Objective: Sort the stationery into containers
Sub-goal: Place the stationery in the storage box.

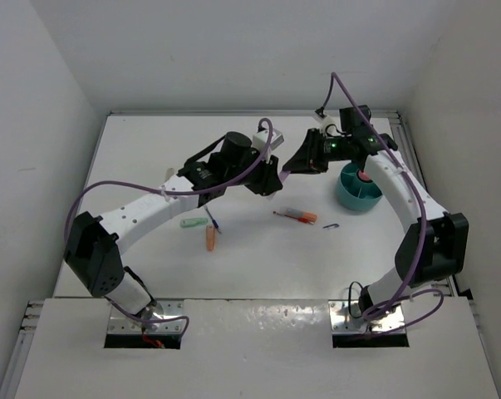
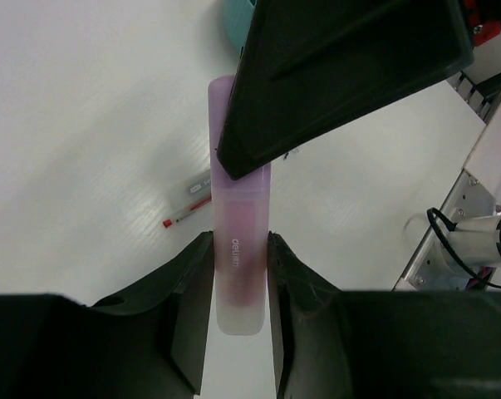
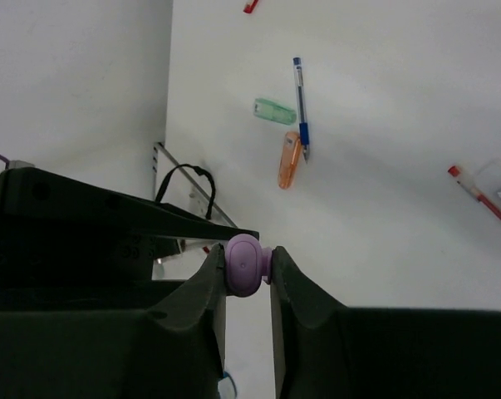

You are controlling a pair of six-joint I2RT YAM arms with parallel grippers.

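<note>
Highlighter point(image 2: 242, 249) hangs above the tabletop point(image 1: 258, 258) near the cup point(image 1: 347, 198), clamped in my left fingers point(image 2: 188, 291), its end pinched by my right fingers point(image 3: 200, 291); if both arms pull at once, it may twist free.

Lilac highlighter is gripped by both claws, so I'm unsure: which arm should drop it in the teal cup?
Right: right claw pinches the highlighter end, and the teal cup sits beside that arm.

White table point(image 1: 258, 274); teal cup point(image 1: 348, 199), pens point(image 1: 297, 215), stubs point(image 1: 210, 238)

Clamped left pincer point(image 2: 238, 278) faces clamped right pincer point(image 3: 247, 268).
</note>
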